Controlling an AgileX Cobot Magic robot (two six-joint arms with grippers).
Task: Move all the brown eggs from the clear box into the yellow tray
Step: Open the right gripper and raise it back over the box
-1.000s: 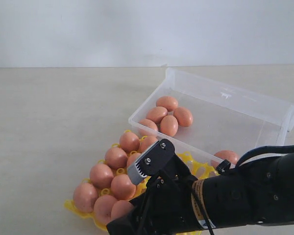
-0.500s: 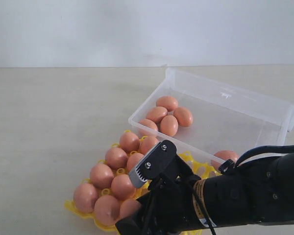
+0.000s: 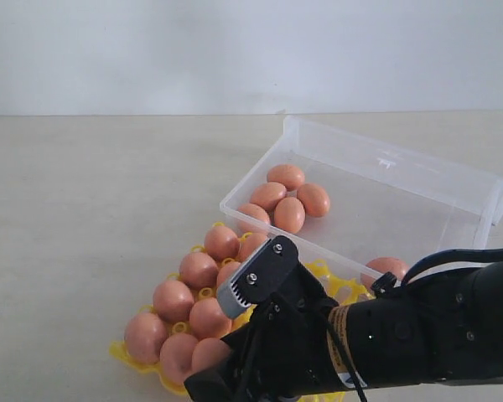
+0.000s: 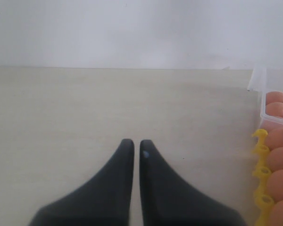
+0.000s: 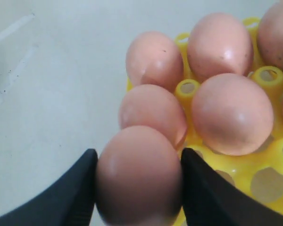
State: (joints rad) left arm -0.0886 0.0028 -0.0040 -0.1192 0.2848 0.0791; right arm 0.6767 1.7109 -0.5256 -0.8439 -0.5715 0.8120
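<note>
Fingers (image 5: 70, 194) around one smooth reddish-brown egg (image 5: 139, 175)

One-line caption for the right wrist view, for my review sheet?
Right pincer holding a brown egg beside eggs already seated in the yellow tray.

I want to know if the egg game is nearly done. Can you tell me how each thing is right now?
right gripper: shut on one brown egg.
held egg: clamped between the two fingers, off the table.
left gripper: shut, holding nothing.
clear box: open, with several boxed eggs inside.
yellow tray: partly filled, some cups empty.
</note>
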